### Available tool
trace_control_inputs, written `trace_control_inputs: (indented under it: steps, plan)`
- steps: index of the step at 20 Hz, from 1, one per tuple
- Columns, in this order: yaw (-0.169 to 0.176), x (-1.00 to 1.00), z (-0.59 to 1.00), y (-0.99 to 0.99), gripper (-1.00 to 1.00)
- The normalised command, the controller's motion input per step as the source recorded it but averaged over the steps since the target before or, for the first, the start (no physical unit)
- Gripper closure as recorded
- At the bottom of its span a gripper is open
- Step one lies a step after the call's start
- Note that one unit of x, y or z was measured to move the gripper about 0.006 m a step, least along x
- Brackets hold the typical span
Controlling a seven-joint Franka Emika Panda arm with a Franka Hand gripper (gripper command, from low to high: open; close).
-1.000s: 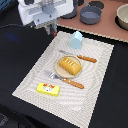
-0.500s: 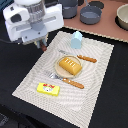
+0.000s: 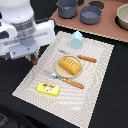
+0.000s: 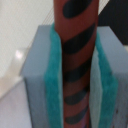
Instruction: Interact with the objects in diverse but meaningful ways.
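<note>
- Holding the dark brown sausage [image 4: 75, 65] upright, my hand [image 3: 34, 59] has its teal pads [image 4: 52, 85] pressed against both of its sides; black stripes wind around its reddish-brown skin.
- Compared with half a second ago, my arm has shifted toward the exterior view's left and sits lower in that view, over the woven placemat's [image 3: 97, 87] left edge.
- Bread loaf [image 3: 69, 65] rests on a round plate [image 3: 59, 74] mid-mat, unmoved.
- Light blue carton [image 3: 76, 39] stands upright near the mat's far edge.
- Yellow block [image 3: 48, 89] lies near the mat's near edge.
- Two grey pots [image 3: 90, 14] sit on the reddish-brown board beyond.
</note>
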Motion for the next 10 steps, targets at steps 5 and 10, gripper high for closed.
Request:
trace_control_inputs:
  steps: [5,10]
  plan:
    - [0.0,0.6,-0.06,-0.64,1.0]
    - [0.0,0.45,-0.29,-0.64,1.0]
